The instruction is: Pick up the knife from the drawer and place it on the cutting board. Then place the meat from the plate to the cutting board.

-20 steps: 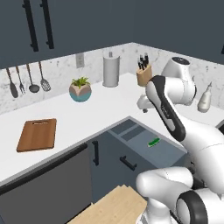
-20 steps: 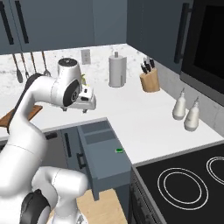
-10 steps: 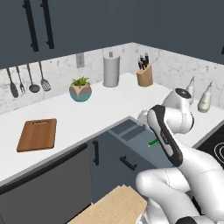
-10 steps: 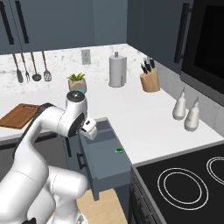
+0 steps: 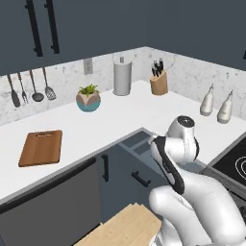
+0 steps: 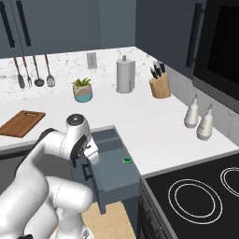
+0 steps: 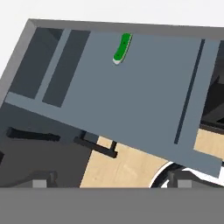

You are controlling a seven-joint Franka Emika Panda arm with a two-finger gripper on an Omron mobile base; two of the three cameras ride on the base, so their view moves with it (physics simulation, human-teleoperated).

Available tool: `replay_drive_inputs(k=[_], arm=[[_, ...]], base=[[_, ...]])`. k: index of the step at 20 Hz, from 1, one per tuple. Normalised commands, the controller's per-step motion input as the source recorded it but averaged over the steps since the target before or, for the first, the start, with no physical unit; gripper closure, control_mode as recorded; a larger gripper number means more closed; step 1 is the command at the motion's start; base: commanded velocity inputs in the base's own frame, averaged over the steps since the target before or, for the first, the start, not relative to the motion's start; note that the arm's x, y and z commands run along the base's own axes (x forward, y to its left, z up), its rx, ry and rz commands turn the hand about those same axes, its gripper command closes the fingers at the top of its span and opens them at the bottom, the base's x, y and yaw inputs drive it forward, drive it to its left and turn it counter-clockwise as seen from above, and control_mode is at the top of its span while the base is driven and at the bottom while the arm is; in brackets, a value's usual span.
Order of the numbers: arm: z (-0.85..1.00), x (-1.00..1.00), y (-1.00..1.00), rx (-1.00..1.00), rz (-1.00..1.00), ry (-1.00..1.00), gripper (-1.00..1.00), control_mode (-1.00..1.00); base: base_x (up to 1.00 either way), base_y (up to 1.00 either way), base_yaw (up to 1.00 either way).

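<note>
While the knife [image 7: 122,48] lay on the floor of the open drawer [image 7: 131,100], it sat up at about twelve o'clock in the hand view, close under the drawer's far wall, with nothing touching it. Its green handle ran roughly from one o'clock down to seven o'clock, tilted a little off the upright of that view (the blade was too small to make out, beyond a pale tip at the lower end). From the right base view the knife [image 6: 126,161] showed as a green speck at the drawer's right-hand end, near the worktop [image 6: 154,135] edge.

The fingers stood spread wide and held nothing; the hand looked down into the drawer from above its front, with the knife well ahead of it and apart. I judged that the coming reach would have to carry the hand forward toward twelve o'clock, with the fingers turned to close across the handle's narrow width.

The cutting board [image 5: 41,147] lay far off at the left of the worktop.
</note>
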Motion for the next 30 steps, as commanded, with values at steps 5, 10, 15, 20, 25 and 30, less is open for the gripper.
replay_drive_inputs(k=[5,10,15,20,25,30], arm=[[-0.31,0.44,-0.11,0.00,-0.04,0.04,-1.00,-1.00],[-0.56,0.21,-0.02,0.01,0.00,0.02,-1.00,-1.00],[-0.57,0.25,-0.08,0.05,0.00,0.02,-1.00,-1.00],[-0.59,0.29,-0.03,0.01,0.00,0.05,-1.00,-1.00],[-0.52,0.16,-0.03,0.01,0.00,0.00,-1.00,-1.00],[-0.30,0.06,-0.17,0.00,0.00,0.00,-1.00,-1.00]], base=[[0.00,0.00,0.00],[0.00,0.00,0.00],[0.00,0.00,0.00],[0.00,0.00,0.00],[0.00,0.00,0.00],[0.00,0.00,0.00]])
